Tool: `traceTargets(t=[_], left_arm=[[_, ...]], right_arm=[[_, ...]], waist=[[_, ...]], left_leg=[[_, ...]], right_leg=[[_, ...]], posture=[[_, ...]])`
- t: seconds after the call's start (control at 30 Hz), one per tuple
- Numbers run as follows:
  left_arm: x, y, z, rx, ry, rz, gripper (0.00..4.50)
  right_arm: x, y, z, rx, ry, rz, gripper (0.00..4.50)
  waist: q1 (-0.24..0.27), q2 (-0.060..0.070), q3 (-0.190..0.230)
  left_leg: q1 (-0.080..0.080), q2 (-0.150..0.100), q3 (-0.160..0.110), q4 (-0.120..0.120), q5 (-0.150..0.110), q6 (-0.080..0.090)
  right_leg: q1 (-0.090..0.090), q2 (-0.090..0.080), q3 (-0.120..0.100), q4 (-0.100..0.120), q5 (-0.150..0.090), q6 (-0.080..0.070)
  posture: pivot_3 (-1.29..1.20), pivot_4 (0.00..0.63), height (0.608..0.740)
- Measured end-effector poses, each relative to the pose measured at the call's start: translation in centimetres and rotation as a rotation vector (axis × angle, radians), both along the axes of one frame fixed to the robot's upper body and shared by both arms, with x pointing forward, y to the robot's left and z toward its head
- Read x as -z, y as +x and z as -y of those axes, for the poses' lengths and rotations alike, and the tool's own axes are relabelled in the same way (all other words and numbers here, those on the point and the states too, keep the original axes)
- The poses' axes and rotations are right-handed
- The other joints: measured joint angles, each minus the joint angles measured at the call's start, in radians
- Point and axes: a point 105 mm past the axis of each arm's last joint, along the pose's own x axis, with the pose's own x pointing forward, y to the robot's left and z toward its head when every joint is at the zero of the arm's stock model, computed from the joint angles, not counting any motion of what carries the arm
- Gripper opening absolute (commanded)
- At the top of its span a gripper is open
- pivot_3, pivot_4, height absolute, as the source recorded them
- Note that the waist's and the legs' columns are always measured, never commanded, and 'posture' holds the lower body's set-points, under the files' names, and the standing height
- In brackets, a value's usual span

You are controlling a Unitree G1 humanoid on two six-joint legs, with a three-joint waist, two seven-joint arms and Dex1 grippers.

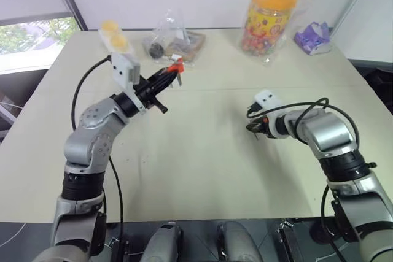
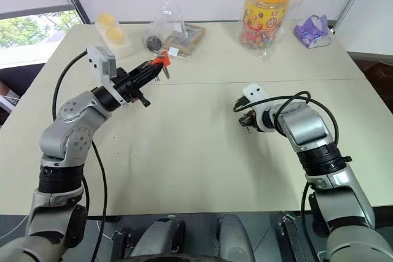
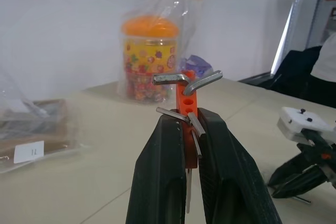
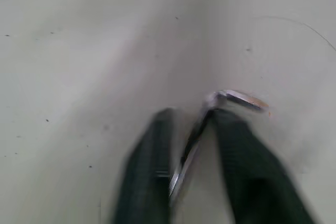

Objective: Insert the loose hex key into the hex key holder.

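Right gripper (image 2: 247, 121), low over the table's (image 2: 184, 151) right half, is closing on the key (image 4: 189, 145), whose shaft runs along the fingers. Left gripper (image 1: 174, 78) clamps the holder (image 3: 186, 97) aloft toward the far-left corner, well apart; the key must travel leftward.
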Motion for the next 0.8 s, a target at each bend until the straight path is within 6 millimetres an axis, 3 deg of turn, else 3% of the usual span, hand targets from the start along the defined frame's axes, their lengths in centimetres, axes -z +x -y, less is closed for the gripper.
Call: traceTargets(t=[0.2,0.3,0.4,0.6,0.8], left_arm=[[0.0,0.0,-0.1,-0.003,0.002,0.0,0.0],[0.1,0.0,0.0,0.003,0.008,-0.006,0.0],[0.3,-0.2,0.2,0.03,0.015,-0.026,0.0],[0.6,-0.4,0.8,0.075,0.026,-0.048,0.0],[0.2,-0.1,1.4,0.1,0.035,-0.041,0.0]], right_arm=[[0.0,-0.2,-0.4,-0.074,-0.05,0.035,0.04],[-0.7,-0.1,-1.9,-0.158,-0.027,0.148,0.04],[-4.7,1.5,-4.7,-0.196,0.12,0.467,0.04],[-13.4,3.5,-5.7,-0.045,0.414,0.886,0.04],[-17.5,2.2,-9.2,-0.059,0.755,1.045,0.04]], waist=[[0.001,0.0,0.0],[-0.001,0.0,0.0],[-0.004,0.0,0.0],[-0.002,0.0,0.0],[-0.007,0.0,0.0]], left_leg=[[0.0,0.0,0.0,0.0,0.0,0.0],[0.0,0.0,0.0,0.0,0.0,0.0],[0.0,0.0,0.001,0.0,0.0,0.0],[0.0,0.0,0.0,0.0,0.0,0.0],[0.0,0.0,0.0,-0.001,0.0,-0.001]], right_leg=[[0.0,0.0,0.0,0.0,0.0,0.0],[0.0,0.0,0.0,0.0,0.0,0.0],[-0.002,0.0,0.0,0.002,0.0,0.0],[-0.002,0.001,0.0,0.002,0.0,0.0],[-0.002,0.001,0.0,0.003,0.0,0.0]], posture=[[0.0,0.15,0.74],[0.0,0.15,0.74],[0.0,0.15,0.74],[0.0,0.15,0.74],[0.0,0.15,0.74]])
